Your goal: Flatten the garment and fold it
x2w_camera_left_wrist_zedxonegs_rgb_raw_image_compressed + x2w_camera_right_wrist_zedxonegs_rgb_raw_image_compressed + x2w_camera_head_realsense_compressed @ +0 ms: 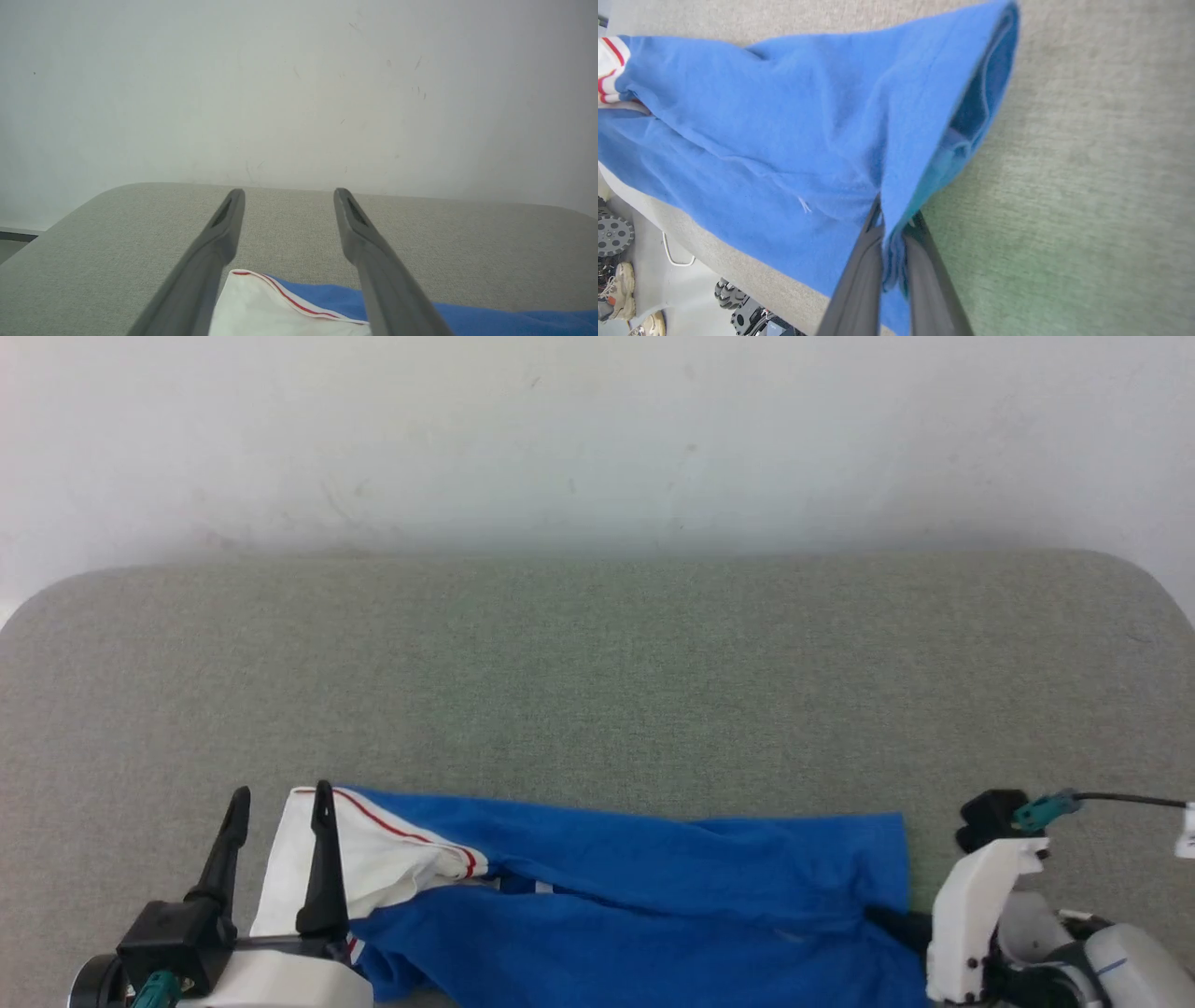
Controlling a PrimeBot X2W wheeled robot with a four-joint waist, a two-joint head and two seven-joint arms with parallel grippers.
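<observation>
- Head view: the garment [653, 887], bright blue, lies bunched in a long band along the near edge of the grey-green surface [597, 663], spanning from the left claw to the right claw; the far half of the surface is bare and ends at a pale wall [597, 429]
- Its white sleeve end [373, 859] with a thin red stripe is at the left of the band; a straight blue edge closes it at the right
- The left claw [283, 790] stands at the near left with its two dark fingers apart, pointing toward the far edge; one finger crosses the white sleeve end, the other is over bare surface; whether either touches the cloth I cannot tell
- The right claw [887, 922] reaches in from the near right, its dark tips at the garment's right end
- Left wrist view: the left claw [289, 192] is spread wide with nothing between its fingers; the white sleeve end [261, 312] and blue cloth lie low between and beside them, the wall [299, 93] beyond
- Right wrist view: the right claw [896, 212] is pinched together on a fold of the garment [784, 140] at its open edge; the cloth lies just short of the near edge of the surface [1087, 163]; below, on the floor [649, 261], are a toothed wheel [614, 233] and pale shoes [619, 289]
</observation>
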